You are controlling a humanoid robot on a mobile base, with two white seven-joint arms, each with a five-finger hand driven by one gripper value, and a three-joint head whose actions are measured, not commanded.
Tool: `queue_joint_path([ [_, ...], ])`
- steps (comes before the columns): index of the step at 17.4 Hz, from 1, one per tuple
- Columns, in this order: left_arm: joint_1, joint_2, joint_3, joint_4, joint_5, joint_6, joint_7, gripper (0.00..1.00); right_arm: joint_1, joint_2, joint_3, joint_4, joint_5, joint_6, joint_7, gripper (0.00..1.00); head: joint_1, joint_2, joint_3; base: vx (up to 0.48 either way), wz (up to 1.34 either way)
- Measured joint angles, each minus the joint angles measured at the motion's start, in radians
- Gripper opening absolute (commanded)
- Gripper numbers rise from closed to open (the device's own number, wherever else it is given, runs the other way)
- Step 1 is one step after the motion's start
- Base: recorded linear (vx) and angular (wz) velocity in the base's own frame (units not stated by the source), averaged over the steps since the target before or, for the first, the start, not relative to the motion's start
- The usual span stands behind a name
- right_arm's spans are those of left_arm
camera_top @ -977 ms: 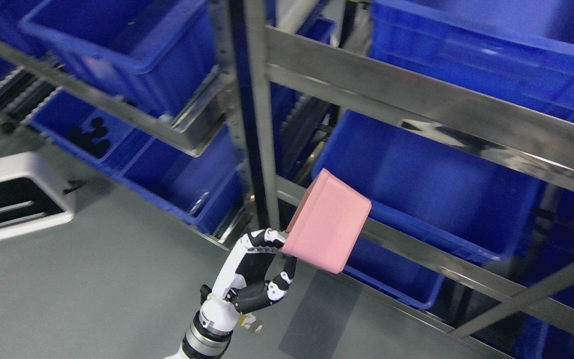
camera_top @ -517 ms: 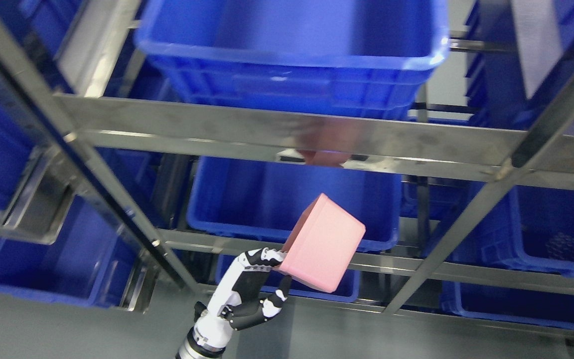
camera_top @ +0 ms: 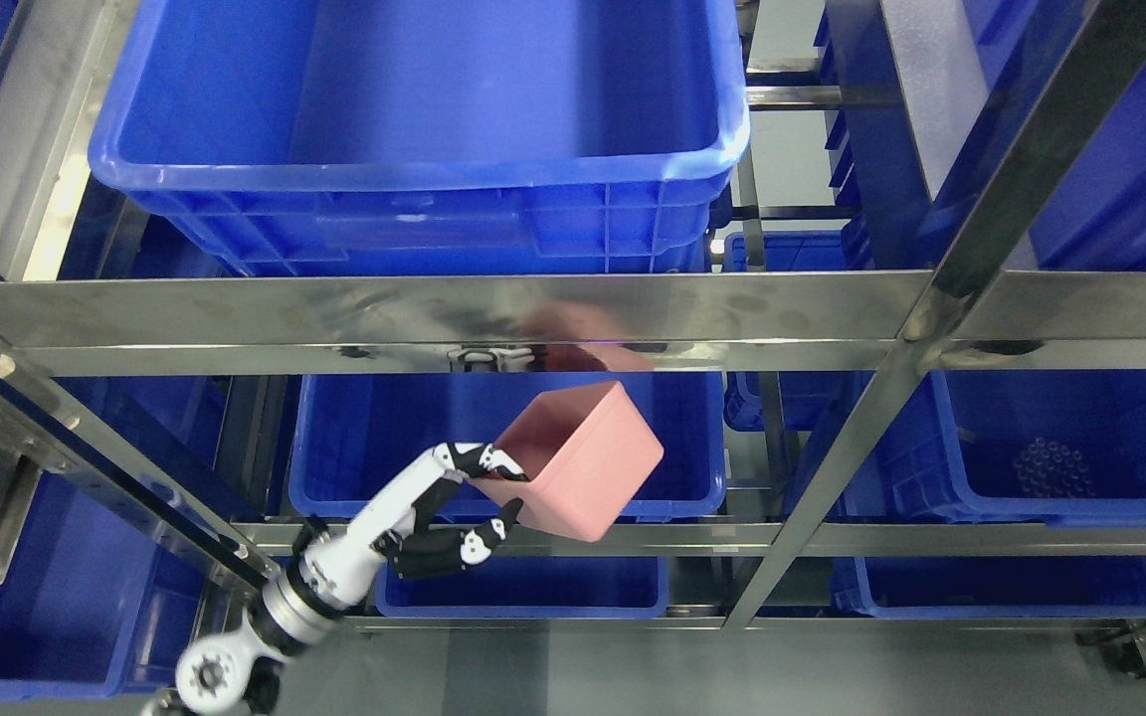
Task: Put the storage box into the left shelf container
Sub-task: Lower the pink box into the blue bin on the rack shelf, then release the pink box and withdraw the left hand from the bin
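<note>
- Fingers (camera_top: 478, 459) of my left hand (camera_top: 434, 507): clamped on the near rim of the pink storage box (camera_top: 583, 462), upper digits over the edge, thumb pressing from beneath.
- Left arm: enters from the lower left, white and black, wrist joint low in the head view.
- Pink storage box: held in the air, tilted, open side turned up and to the left; it sits in front of the middle-tier blue bin (camera_top: 508, 438) and just under the steel crossbar (camera_top: 434, 313), which carries a faint pink reflection.
- Upper blue bin (camera_top: 414, 179): large, on the tier above the crossbar.
- Lower blue bin (camera_top: 523, 592): beneath the hand, on the bottom tier.
- Right blue bin (camera_top: 1050, 447): beyond the slanted steel post (camera_top: 891, 378), holding a cluster of small clear-looking round items (camera_top: 1049, 467).
- Floor (camera_top: 633, 676): grey, along the bottom edge.
</note>
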Motion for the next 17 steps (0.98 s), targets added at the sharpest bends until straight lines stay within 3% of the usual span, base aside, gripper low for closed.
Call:
queue_joint_path([
  [4, -0.186, -0.005, 0.038, 0.142, -0.237, 0.011, -0.023, 0.05, 0.0, 0.0, 0.0, 0.0, 0.0, 0.0, 0.0, 1.0, 0.0, 0.0, 0.0, 0.0, 0.0],
  [10, -0.303, -0.077, 0.065, 0.318, -0.507, -0.004, -0.025, 0.15, 0.0, 0.0, 0.0, 0.0, 0.0, 0.0, 0.0, 1.0, 0.0, 0.0, 0.0, 0.0, 0.0],
  [13, -0.325, -0.099, 0.075, 0.368, -0.56, -0.005, -0.018, 0.57, 0.0, 0.0, 0.0, 0.0, 0.0, 0.0, 0.0, 1.0, 0.0, 0.0, 0.0, 0.0, 0.0],
  [16, -0.341, -0.118, 0.083, 0.399, -0.588, -0.007, -0.013, 0.76, 0.0, 0.0, 0.0, 0.0, 0.0, 0.0, 0.0, 1.0, 0.0, 0.0, 0.0, 0.0, 0.0],
  [17, -0.343, -0.123, 0.084, 0.404, -0.593, -0.007, -0.009, 0.77, 0.0, 0.0, 0.0, 0.0, 0.0, 0.0, 0.0, 1.0, 0.0, 0.0, 0.0, 0.0, 0.0],
])
